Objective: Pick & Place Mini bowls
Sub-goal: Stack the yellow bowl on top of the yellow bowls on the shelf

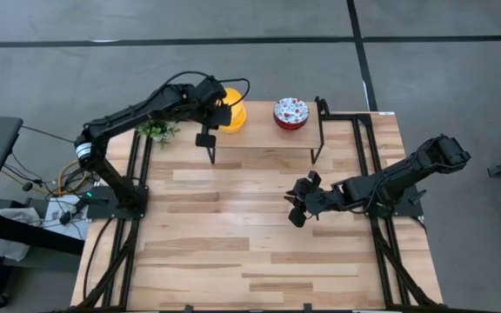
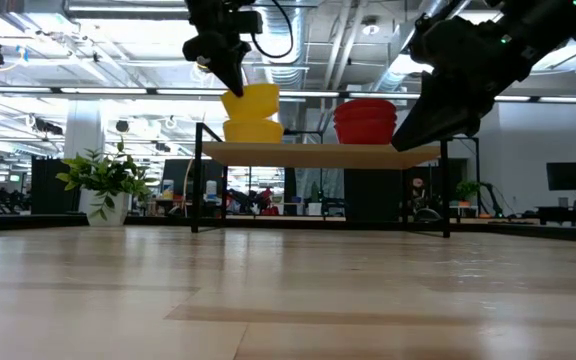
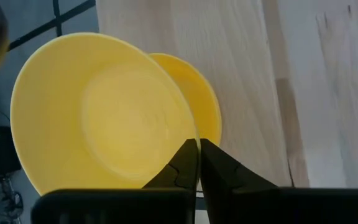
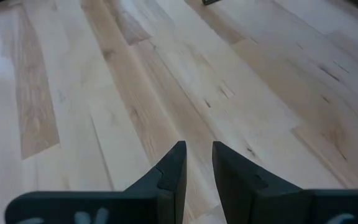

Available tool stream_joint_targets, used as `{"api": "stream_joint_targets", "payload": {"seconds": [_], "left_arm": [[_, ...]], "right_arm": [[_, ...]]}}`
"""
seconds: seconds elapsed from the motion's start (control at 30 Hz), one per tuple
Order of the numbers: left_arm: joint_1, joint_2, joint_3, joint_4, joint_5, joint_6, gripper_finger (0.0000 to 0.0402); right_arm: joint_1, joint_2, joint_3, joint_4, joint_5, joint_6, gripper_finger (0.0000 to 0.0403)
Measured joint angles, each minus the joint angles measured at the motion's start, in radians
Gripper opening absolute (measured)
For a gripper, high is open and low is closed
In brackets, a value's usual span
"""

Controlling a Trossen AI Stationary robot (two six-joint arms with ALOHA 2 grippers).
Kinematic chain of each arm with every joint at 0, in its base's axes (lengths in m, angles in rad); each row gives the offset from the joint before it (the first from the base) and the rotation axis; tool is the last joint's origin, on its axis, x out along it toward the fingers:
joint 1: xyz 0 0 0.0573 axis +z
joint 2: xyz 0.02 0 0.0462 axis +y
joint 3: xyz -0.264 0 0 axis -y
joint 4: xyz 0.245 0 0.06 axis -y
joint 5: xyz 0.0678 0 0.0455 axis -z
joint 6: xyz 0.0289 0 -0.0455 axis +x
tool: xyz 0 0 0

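Note:
Two yellow mini bowls are on the raised wooden shelf (image 1: 259, 139) at the table's far side. The upper bowl (image 3: 104, 118) is tilted over the lower one (image 2: 253, 131), and my left gripper (image 3: 197, 163) is shut on it. A floral mini bowl (image 1: 290, 113) tops a stack with red outsides (image 2: 366, 120) further right on the shelf. My right gripper (image 4: 197, 158) hangs over bare table near the middle right, slightly open, with nothing between its fingers. My left gripper pinches the upper yellow bowl's rim (image 3: 195, 138), one finger inside the bowl and one outside. The fingers come slanting down from above. The bowl is tilted over the lower yellow bowl (image 3: 201, 93); I cannot tell whether the two touch.
A small green potted plant (image 1: 157, 129) stands at the shelf's left end. The shelf stands on thin black legs (image 1: 212, 148) with open space beneath. Bare wooden table (image 1: 233, 226) stretches from the shelf to the near edge.

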Motion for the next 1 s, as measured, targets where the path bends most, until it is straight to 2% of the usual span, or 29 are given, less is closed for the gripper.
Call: {"api": "stream_joint_targets", "payload": {"seconds": [0.17,0.33,1.0], "left_arm": [[0.006,-0.001,0.000,0.005,0.001,0.025,0.0010],[0.011,-0.001,-0.015,0.008,0.058,0.026,0.0010],[0.035,0.019,-0.026,0.026,0.062,0.045,0.0010]], "right_arm": [[0.000,0.000,0.000,0.000,-0.006,0.000,0.0067],[0.000,0.000,0.000,0.002,-0.024,0.000,0.0067],[0.000,0.000,0.000,0.008,-0.049,0.008,0.0067]]}}
